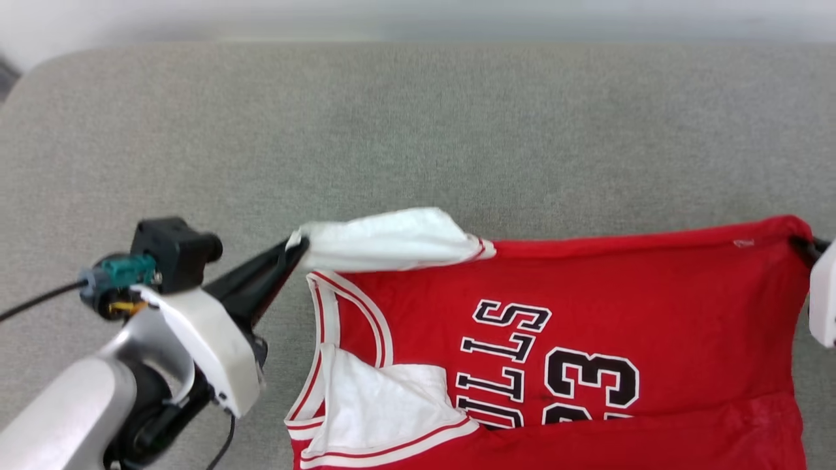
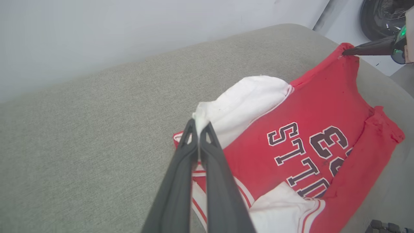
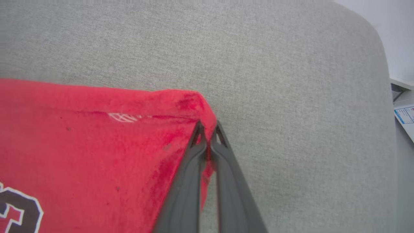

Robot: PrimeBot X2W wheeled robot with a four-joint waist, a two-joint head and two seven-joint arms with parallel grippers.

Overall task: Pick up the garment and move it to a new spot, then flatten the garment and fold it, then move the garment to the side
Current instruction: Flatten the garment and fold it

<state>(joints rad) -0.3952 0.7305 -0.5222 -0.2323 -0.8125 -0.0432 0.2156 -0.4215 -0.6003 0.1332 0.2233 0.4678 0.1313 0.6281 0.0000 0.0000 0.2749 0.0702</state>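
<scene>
across the grey fabric desk (image 1: 418, 130) the garment (image 1: 653, 287) is stretched, left fingers (image 2: 181, 168) pinching its white sleeve (image 1: 392, 245), right fingers (image 3: 187, 181) pinching a red hem corner; shallow pinches may slip under tension.

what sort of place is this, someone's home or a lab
Probably a plain indoor test space, though a home can't be ruled out: a wide grey fabric-covered surface, a bare pale wall behind it, and the garment pinched by the left gripper and the right gripper.
</scene>
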